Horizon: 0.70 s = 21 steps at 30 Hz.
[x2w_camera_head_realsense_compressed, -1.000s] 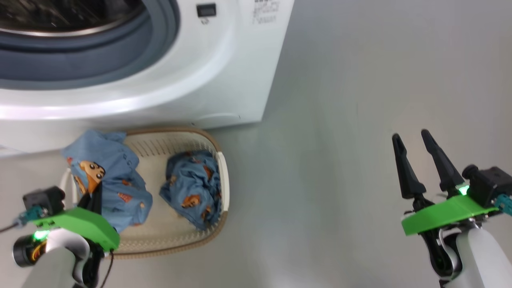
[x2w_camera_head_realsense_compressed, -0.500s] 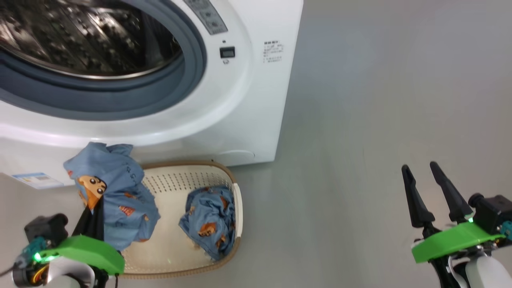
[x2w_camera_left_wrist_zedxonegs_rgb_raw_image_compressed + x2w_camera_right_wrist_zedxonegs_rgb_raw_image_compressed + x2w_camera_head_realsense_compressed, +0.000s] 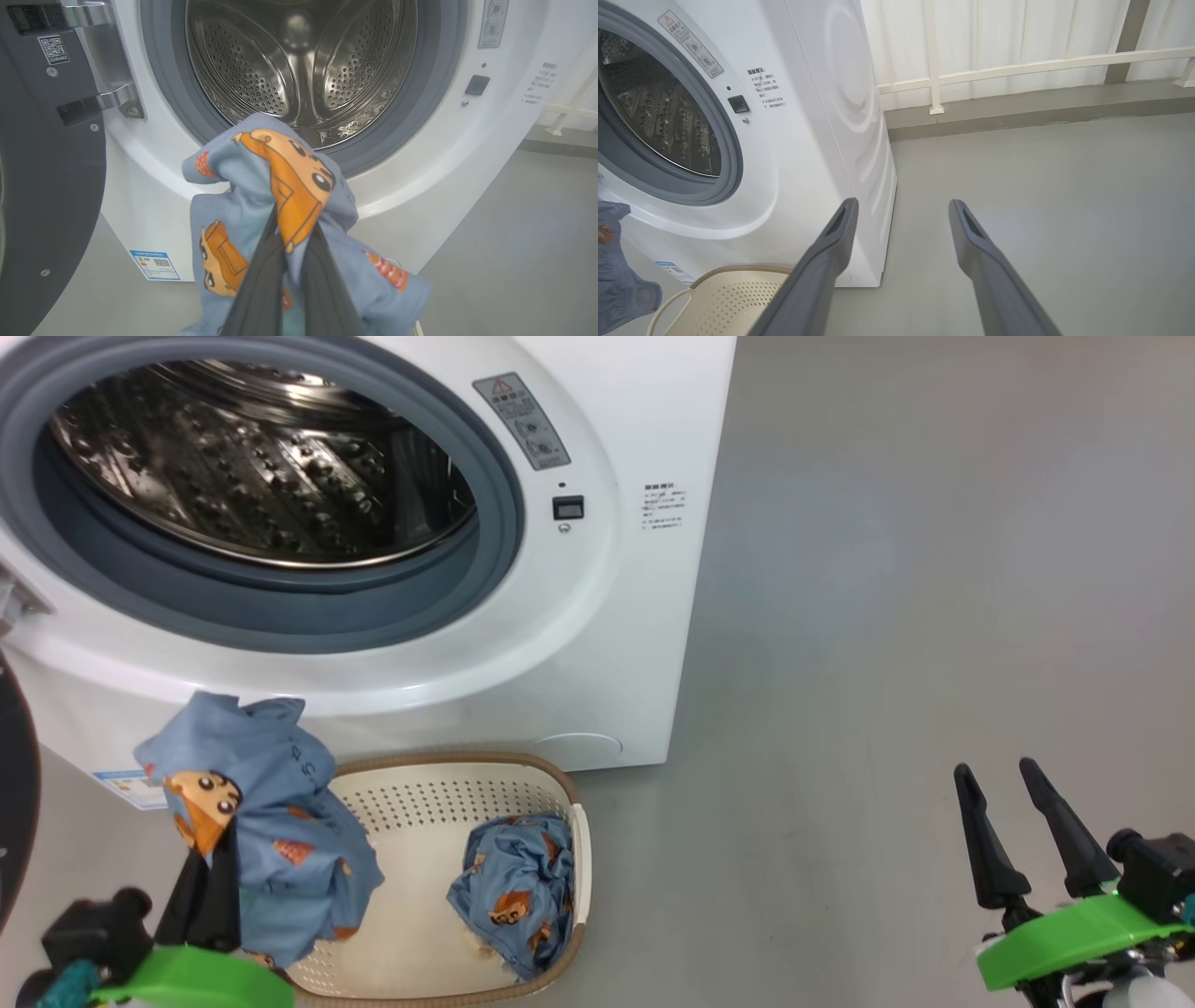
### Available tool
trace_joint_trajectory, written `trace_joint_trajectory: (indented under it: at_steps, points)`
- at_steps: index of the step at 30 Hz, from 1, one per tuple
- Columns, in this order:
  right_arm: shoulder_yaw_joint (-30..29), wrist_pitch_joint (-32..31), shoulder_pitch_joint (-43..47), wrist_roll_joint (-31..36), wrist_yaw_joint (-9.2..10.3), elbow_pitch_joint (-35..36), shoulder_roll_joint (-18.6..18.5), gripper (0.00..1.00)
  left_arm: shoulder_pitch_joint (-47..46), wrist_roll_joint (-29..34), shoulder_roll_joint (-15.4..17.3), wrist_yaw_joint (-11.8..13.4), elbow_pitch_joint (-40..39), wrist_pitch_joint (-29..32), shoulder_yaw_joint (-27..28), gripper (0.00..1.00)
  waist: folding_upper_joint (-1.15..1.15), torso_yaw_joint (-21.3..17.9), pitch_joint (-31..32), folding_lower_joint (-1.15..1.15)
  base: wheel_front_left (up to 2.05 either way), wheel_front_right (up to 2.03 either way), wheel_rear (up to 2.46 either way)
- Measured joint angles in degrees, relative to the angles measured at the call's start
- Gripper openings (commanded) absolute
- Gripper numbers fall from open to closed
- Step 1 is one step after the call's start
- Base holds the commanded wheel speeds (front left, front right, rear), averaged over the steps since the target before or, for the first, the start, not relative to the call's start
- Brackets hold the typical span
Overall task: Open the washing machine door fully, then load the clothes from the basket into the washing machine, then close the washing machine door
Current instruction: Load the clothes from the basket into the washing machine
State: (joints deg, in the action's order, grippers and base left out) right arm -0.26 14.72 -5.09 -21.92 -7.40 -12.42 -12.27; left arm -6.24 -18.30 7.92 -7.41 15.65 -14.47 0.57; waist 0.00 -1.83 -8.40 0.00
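Garment lift is the change. The left gripper (image 3: 294, 235), clamped shut on a blue printed garment (image 3: 261, 186), has carried it up out of the basket (image 3: 448, 761) over the last second. It now hangs in front of the washing machine (image 3: 597, 616), just below the grey gasket (image 3: 280, 616).

The head camera tilted up too, so more of the drum (image 3: 261, 457) in view is camera motion, not the machine moving. The right gripper (image 3: 994, 770) is unchanged, fingers apart and empty, over bare floor well off to the right.

We judge the door step done and the first load under way. A second blue bundle (image 3: 518, 887) lies at the basket's right end, so at least one more trip is needed.

Hard to see:
- The washing machine door (image 3: 46, 186) is cut off at the left edge. We see its dark inner face and hinge, and can't confirm how far it swung.
- The left fingertips are buried in fabric.
- The beige piece may be a pale scrap under the bundle, but we can't tell.
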Motion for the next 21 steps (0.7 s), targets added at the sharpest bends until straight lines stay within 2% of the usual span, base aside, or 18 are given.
trace_joint_trajectory:
  at_steps: [10,21]
  points:
    - [-0.35,0.00,1.33,0.00,0.00,0.46,-0.11,1.00,5.83,1.07,-1.78,0.00,-6.90,-0.10,1.87,0.00,0.00,0.43,0.67,0.00,0.00,0.00,0.00]
    - [-0.45,0.00,1.57,0.00,0.00,0.78,-0.03,1.00,5.76,1.12,-2.12,0.00,-7.39,-0.10,2.09,0.00,0.00,0.10,-0.72,0.00,0.00,0.00,0.00]
